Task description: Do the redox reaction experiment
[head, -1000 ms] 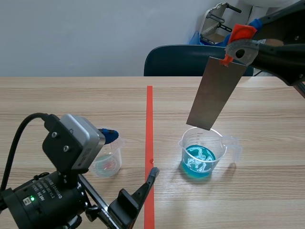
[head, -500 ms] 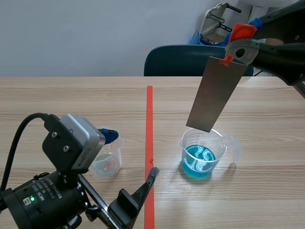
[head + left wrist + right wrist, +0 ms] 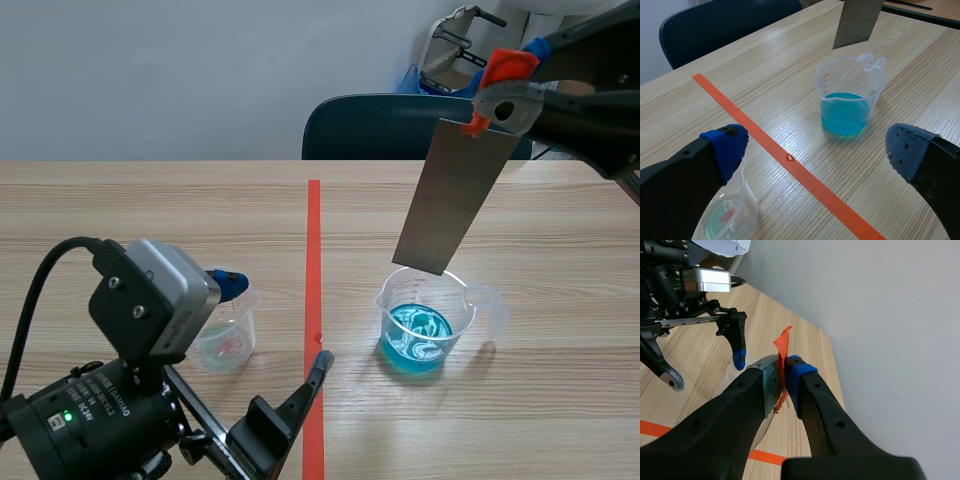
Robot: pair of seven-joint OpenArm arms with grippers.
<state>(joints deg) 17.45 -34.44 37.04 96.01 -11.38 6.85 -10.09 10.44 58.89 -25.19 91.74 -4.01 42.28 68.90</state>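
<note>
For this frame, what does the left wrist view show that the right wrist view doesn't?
Only the left wrist view: the beaker of blue liquid, with the lower end of the metal strip hanging above it. Only the right wrist view: the right end effector shut on the strip's top, beside an orange tag. Both: the strip, the open left end effector, the wooden table and its orange tape line.

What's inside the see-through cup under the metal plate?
The cup holds swirly blue liquid at its bottom. The metal plate hangs above it, not dipped in. Nothing covers it.
</note>
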